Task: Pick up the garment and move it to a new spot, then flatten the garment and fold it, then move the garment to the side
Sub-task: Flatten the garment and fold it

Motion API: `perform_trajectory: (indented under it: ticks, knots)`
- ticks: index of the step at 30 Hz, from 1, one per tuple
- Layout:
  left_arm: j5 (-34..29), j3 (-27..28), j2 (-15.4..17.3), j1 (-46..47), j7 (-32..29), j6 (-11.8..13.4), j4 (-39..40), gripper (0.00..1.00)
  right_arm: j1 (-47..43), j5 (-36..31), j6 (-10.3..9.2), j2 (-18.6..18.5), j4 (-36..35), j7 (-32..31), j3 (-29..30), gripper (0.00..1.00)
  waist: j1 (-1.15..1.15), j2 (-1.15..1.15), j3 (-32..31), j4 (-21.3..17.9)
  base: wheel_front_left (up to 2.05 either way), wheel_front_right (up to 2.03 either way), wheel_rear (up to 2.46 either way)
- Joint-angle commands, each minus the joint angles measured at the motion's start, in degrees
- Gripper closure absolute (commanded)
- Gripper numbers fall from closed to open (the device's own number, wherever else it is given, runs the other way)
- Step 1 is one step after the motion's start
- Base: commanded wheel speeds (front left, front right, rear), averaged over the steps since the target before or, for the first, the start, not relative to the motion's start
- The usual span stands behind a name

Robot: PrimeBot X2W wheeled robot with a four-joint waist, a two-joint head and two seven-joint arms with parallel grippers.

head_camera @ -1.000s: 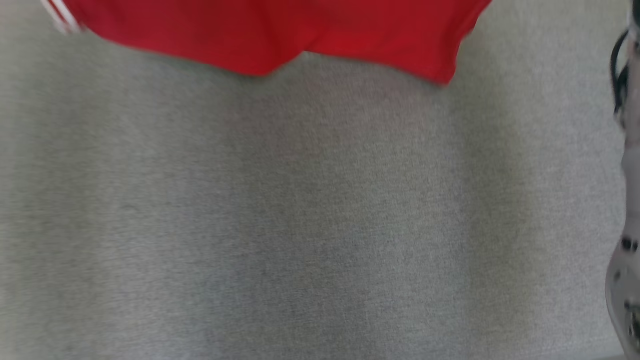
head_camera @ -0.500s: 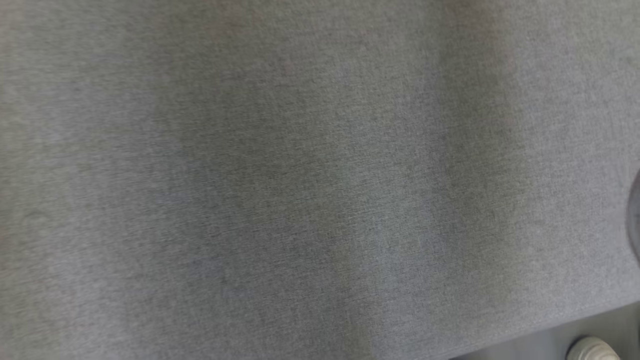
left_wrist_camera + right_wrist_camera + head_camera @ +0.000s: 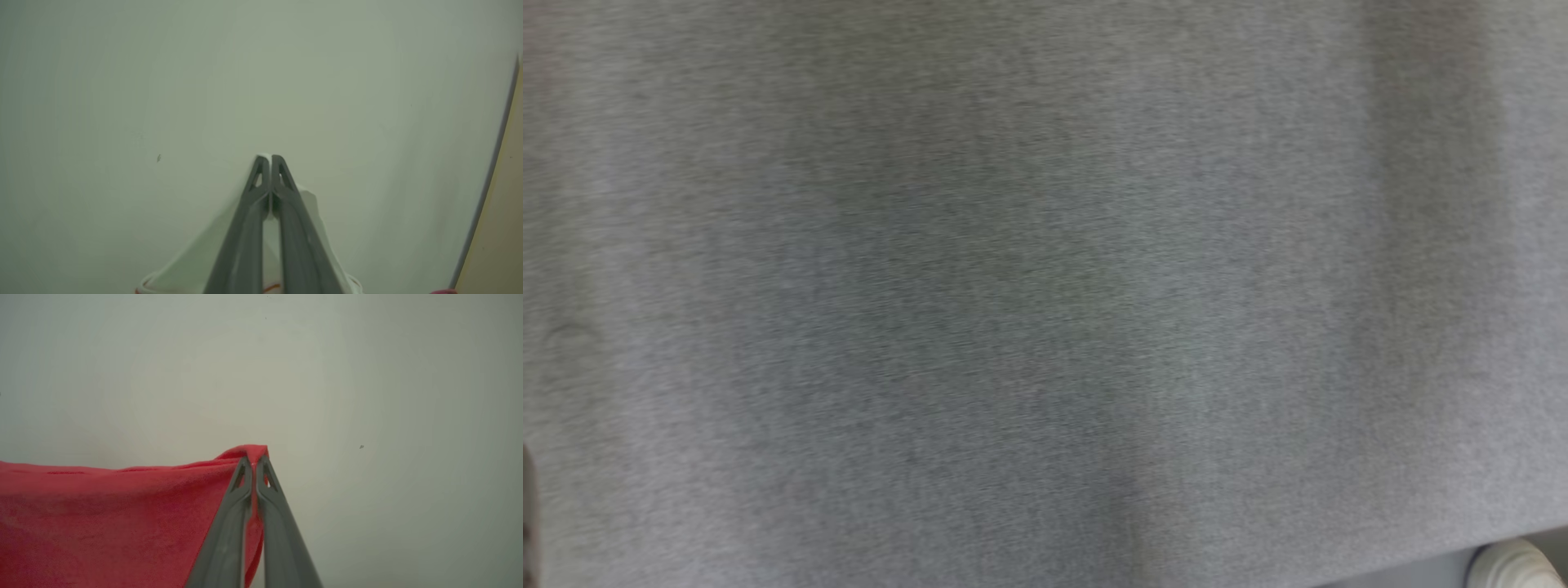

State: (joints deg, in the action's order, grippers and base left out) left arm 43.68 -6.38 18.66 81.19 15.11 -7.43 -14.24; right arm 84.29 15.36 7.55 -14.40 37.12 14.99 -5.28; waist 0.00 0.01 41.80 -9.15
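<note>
The garment [image 3: 102,522] is red cloth hanging to the left of my right gripper [image 3: 254,458], which is shut on a pinched corner of its upper edge. In the left wrist view my left gripper [image 3: 269,157] is shut on a white part of the garment [image 3: 196,265], which drapes down behind the fingers with a thin red line near the bottom edge. Both grippers are seen against a plain pale wall. The garment is out of the head view.
The head view looks down on a grey cloth-covered table [image 3: 1045,294], whose front edge [image 3: 1462,551] runs across the lower right corner. A white rounded object [image 3: 1511,565] sits below that edge. A beige strip [image 3: 504,204] borders the left wrist view's right side.
The head view has shifted: the red garment's lower edge, at the top a second ago, has left the picture, and the table's front edge has come in at the lower right.
</note>
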Motion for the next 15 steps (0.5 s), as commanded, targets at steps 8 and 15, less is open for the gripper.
perform_trajectory:
  ticks: [8,15]
  knots:
    - [11.2,-2.1,1.6,-18.1,-1.8,0.0,4.6,1.0,-11.5,5.7,-0.11,-7.5,-0.6,-2.8,-12.0,1.0,0.0,-0.01,-8.5,4.0,0.0,0.0,0.0]
    - [15.7,-4.0,1.9,-31.9,-4.7,0.1,7.5,1.0,-19.6,9.3,-0.11,-10.8,-1.6,-6.8,-13.7,1.0,0.0,-0.01,-14.9,5.1,0.0,0.0,0.0]
